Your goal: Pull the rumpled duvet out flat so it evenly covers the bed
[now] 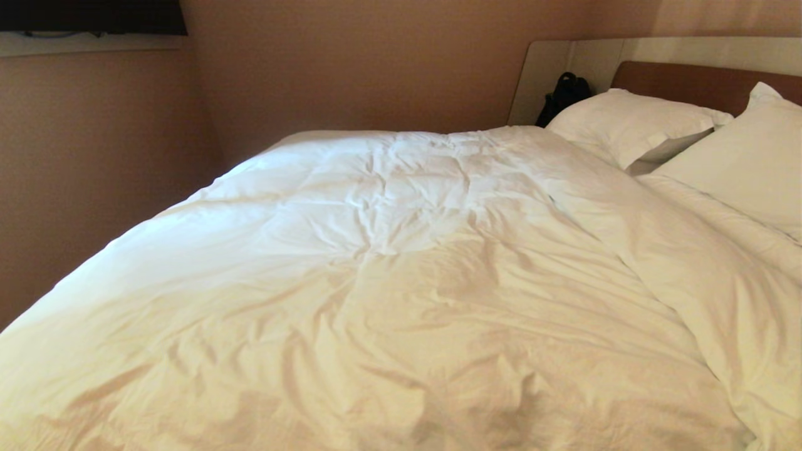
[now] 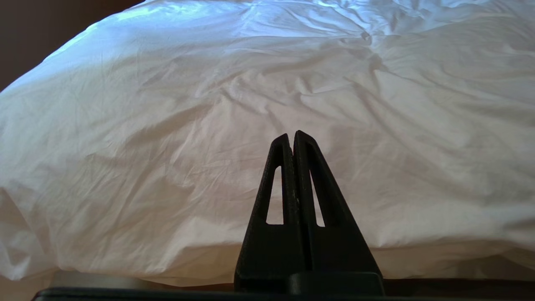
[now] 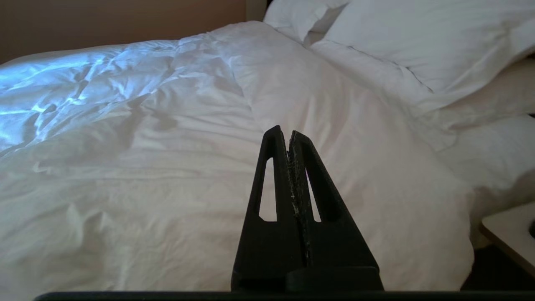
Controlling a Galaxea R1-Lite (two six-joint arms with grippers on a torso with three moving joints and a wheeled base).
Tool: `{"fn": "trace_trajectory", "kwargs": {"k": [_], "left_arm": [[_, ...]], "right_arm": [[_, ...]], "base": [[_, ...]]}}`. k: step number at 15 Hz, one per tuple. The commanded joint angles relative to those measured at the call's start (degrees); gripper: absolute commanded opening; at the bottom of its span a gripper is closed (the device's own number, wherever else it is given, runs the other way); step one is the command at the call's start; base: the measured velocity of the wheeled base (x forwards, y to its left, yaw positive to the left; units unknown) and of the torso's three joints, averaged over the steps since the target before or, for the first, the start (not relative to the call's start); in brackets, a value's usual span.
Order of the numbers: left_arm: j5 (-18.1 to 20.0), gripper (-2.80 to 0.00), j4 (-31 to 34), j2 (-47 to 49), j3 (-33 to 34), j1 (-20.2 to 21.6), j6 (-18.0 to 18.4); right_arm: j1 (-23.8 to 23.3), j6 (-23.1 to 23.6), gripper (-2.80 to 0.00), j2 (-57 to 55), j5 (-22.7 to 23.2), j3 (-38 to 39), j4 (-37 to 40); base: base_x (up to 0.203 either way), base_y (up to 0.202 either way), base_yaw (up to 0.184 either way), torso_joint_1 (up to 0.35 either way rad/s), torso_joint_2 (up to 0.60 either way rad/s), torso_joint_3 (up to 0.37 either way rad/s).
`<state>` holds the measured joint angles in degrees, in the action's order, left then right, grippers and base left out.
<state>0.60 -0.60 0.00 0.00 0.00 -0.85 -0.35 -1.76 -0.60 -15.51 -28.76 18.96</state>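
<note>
The white wrinkled duvet lies spread over the bed, reaching up to the pillows under the brown headboard. Its near edge hangs over the bedside in the left wrist view, where the duvet fills the picture. My left gripper is shut and empty, held level in front of that hanging edge. My right gripper is also shut and empty, off the near side of the duvet, pointing across it toward the pillows. Neither gripper shows in the head view.
A black bag stands beside the headboard against the wall. The corner of a light bedside table shows next to the bed. Brown walls close in behind the bed and on its left.
</note>
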Motion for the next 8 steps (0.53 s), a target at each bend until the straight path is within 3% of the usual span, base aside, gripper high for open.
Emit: {"fn": "trace_trajectory", "kwargs": {"k": [1, 3, 8], "left_arm": [[0.0, -2.8, 0.0, 0.1, 0.0, 0.0, 0.0], [0.0, -2.8, 0.0, 0.1, 0.0, 0.0, 0.0], [0.0, -2.8, 0.0, 0.1, 0.0, 0.0, 0.0]], "right_arm": [[0.0, 1.5, -2.8, 0.5, 1.0, 2.9, -12.4], [0.0, 2.8, -2.8, 0.5, 1.8, 7.1, -18.7], [0.0, 5.2, -2.8, 0.6, 9.7, 25.3, -32.5]], "base": [[0.0, 0.0, 0.0, 0.0, 0.0, 0.0], [0.0, 0.0, 0.0, 0.0, 0.0, 0.0], [0.0, 0.0, 0.0, 0.0, 0.0, 0.0]]}}
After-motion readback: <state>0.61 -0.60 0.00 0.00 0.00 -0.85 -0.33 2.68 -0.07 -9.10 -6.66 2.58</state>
